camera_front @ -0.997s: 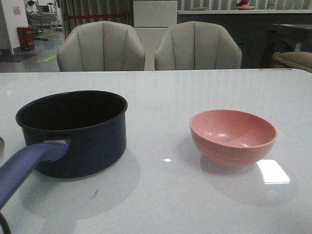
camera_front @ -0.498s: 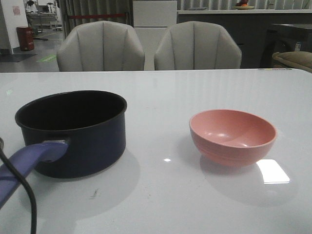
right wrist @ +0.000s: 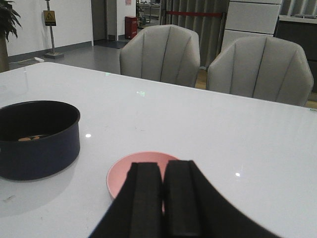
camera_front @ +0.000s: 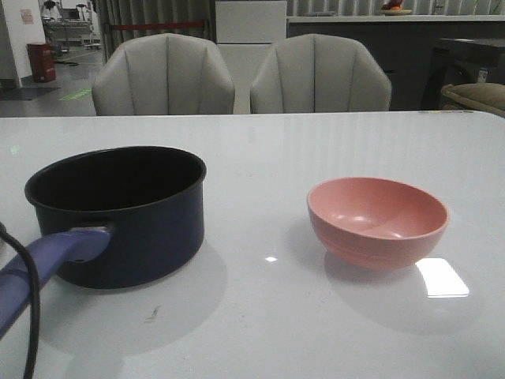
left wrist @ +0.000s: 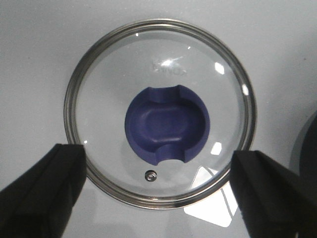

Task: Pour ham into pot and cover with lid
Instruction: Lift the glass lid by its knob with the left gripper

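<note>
The dark navy pot (camera_front: 118,213) stands at the left of the table, its purple-blue handle (camera_front: 47,260) pointing toward me. In the right wrist view a few orange bits of ham (right wrist: 26,139) lie inside the pot (right wrist: 37,141). The pink bowl (camera_front: 377,221) stands empty at the right. The glass lid (left wrist: 161,74) with its blue knob (left wrist: 167,126) lies flat on the table, seen only in the left wrist view. My left gripper (left wrist: 158,163) hovers open above it, one finger to each side of the rim. My right gripper (right wrist: 163,171) is nearly shut, well above the table.
A black cable (camera_front: 31,316) hangs across the pot handle at the front view's left edge. Two grey chairs (camera_front: 237,75) stand behind the table's far edge. The pot's dark wall (left wrist: 309,144) shows beside the lid.
In the front view the black cable has risen from the bottom left corner and now crosses the pot handle. Pot and bowl have not moved.
</note>
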`<action>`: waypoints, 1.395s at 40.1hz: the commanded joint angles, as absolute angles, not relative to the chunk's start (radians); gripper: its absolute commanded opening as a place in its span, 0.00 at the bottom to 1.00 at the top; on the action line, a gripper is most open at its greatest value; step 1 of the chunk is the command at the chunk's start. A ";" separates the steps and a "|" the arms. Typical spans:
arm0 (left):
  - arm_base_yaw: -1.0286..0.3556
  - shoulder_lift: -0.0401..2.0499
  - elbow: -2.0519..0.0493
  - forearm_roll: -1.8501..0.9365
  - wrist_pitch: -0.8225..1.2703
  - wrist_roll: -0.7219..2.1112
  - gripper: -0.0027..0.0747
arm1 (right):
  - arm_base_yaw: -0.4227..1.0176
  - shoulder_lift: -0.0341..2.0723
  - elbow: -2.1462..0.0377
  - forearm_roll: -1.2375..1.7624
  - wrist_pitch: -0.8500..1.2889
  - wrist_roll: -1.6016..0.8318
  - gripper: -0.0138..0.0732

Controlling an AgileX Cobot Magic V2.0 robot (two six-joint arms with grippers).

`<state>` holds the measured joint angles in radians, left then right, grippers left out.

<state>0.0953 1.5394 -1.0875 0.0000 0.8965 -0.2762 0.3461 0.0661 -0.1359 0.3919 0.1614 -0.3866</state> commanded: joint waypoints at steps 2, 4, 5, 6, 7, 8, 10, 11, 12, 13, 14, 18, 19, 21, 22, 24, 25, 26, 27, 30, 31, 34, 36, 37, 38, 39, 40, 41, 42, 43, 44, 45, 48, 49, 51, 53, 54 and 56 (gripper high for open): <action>0.097 1.555 -1.139 -0.010 0.890 -0.271 0.84 | 0.345 0.075 -0.163 0.398 0.078 -0.386 0.34; 0.097 1.574 -1.143 -0.010 0.890 -0.271 0.84 | 0.345 0.075 -0.163 0.398 0.078 -0.386 0.34; 0.097 1.583 -1.147 -0.010 0.892 -0.271 0.84 | 0.345 0.075 -0.163 0.398 0.078 -0.386 0.34; 0.097 1.592 -1.151 -0.010 0.892 -0.271 0.84 | 0.345 0.075 -0.163 0.398 0.078 -0.386 0.34; 0.097 1.601 -1.157 -0.012 0.894 -0.271 0.84 | 0.345 0.075 -0.163 0.398 0.078 -0.386 0.34; 0.097 1.610 -1.163 -0.012 0.894 -0.271 0.84 | 0.345 0.075 -0.163 0.398 0.078 -0.386 0.34; 0.092 1.624 -1.176 -0.014 0.896 -0.266 0.84 | 0.345 0.075 -0.163 0.398 0.078 -0.386 0.34; 0.089 1.627 -1.181 -0.014 0.896 -0.263 0.84 | 0.345 0.075 -0.163 0.398 0.078 -0.386 0.34; 0.089 1.636 -1.184 -0.014 0.896 -0.263 0.84 | 0.345 0.075 -0.163 0.398 0.078 -0.386 0.34; 0.089 1.641 -1.190 -0.014 0.896 -0.263 0.84 | 0.345 0.075 -0.163 0.398 0.078 -0.386 0.34; 0.089 1.649 -1.192 -0.014 0.896 -0.263 0.84 | 0.345 0.075 -0.163 0.398 0.078 -0.386 0.34; 0.089 1.679 -1.212 -0.011 0.896 -0.263 0.84 | 0.345 0.075 -0.163 0.398 0.078 -0.386 0.34; 0.089 1.689 -1.215 -0.011 0.896 -0.263 0.84 | 0.345 0.075 -0.163 0.398 0.078 -0.386 0.34; 0.089 1.708 -1.222 -0.016 0.901 -0.243 0.84 | 0.345 0.075 -0.163 0.398 0.078 -0.386 0.34; 0.089 1.716 -1.224 -0.020 0.904 -0.236 0.84 | 0.345 0.075 -0.163 0.398 0.078 -0.386 0.34; 0.089 1.732 -1.231 -0.021 0.912 -0.228 0.84 | 0.345 0.075 -0.163 0.398 0.078 -0.386 0.34; 0.089 1.740 -1.235 -0.021 0.920 -0.228 0.84 | 0.345 0.075 -0.163 0.398 0.078 -0.386 0.34; 0.089 1.748 -1.238 -0.021 0.922 -0.226 0.84 | 0.345 0.075 -0.163 0.398 0.078 -0.386 0.34; 0.089 1.755 -1.240 -0.021 0.928 -0.224 0.84 | 0.345 0.075 -0.163 0.398 0.078 -0.386 0.34; 0.089 1.774 -1.251 -0.021 0.934 -0.222 0.84 | 0.345 0.075 -0.163 0.398 0.078 -0.386 0.34; 0.089 1.782 -1.253 -0.021 0.936 -0.222 0.84 | 0.345 0.075 -0.163 0.398 0.078 -0.386 0.34; 0.089 1.795 -1.260 -0.021 0.939 -0.222 0.83 | 0.345 0.075 -0.163 0.398 0.078 -0.386 0.34; 0.089 1.802 -1.260 -0.023 0.939 -0.222 0.79 | 0.345 0.075 -0.163 0.398 0.078 -0.386 0.34; 0.089 1.804 -1.260 -0.023 0.942 -0.222 0.77 | 0.345 0.075 -0.163 0.398 0.078 -0.386 0.34; 0.089 1.808 -1.260 -0.023 0.945 -0.222 0.73 | 0.345 0.075 -0.163 0.398 0.078 -0.386 0.34; 0.089 1.813 -1.260 -0.023 0.950 -0.222 0.68 | 0.345 0.075 -0.163 0.398 0.078 -0.386 0.34; 0.089 1.815 -1.260 -0.023 0.953 -0.222 0.65 | 0.345 0.075 -0.163 0.398 0.078 -0.386 0.34; 0.089 1.817 -1.260 -0.023 0.955 -0.222 0.61 | 0.345 0.075 -0.163 0.398 0.078 -0.386 0.34; 0.089 1.818 -1.260 -0.023 0.955 -0.222 0.56 | 0.345 0.075 -0.163 0.398 0.078 -0.386 0.34; 0.089 1.818 -1.260 -0.023 0.955 -0.222 0.52 | 0.345 0.075 -0.163 0.398 0.078 -0.386 0.34; 0.089 1.818 -1.260 -0.023 0.955 -0.222 0.48 | 0.345 0.075 -0.163 0.398 0.078 -0.386 0.34; 0.089 1.818 -1.262 -0.023 0.951 -0.222 0.45 | 0.345 0.075 -0.163 0.398 0.078 -0.386 0.34; 0.089 1.818 -1.268 -0.023 0.949 -0.222 0.37 | 0.345 0.075 -0.163 0.398 0.078 -0.386 0.34; 0.089 1.818 -1.273 -0.023 0.952 -0.222 0.35 | 0.345 0.075 -0.163 0.398 0.078 -0.386 0.34; 0.089 1.816 -1.283 -0.023 0.958 -0.222 0.33 | 0.345 0.075 -0.163 0.398 0.078 -0.386 0.34; 0.089 1.814 -1.292 -0.023 0.969 -0.222 0.32 | 0.345 0.075 -0.163 0.398 0.078 -0.386 0.34; 0.089 1.812 -1.299 -0.023 0.976 -0.222 0.32 | 0.345 0.075 -0.163 0.398 0.078 -0.386 0.34; 0.089 1.812 -1.311 -0.023 0.991 -0.222 0.32 | 0.345 0.075 -0.163 0.398 0.078 -0.386 0.34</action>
<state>0.0948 1.8596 -1.2633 -0.0179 0.9729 -0.2188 0.3461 0.0661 -0.1359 0.3940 0.1614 -0.3866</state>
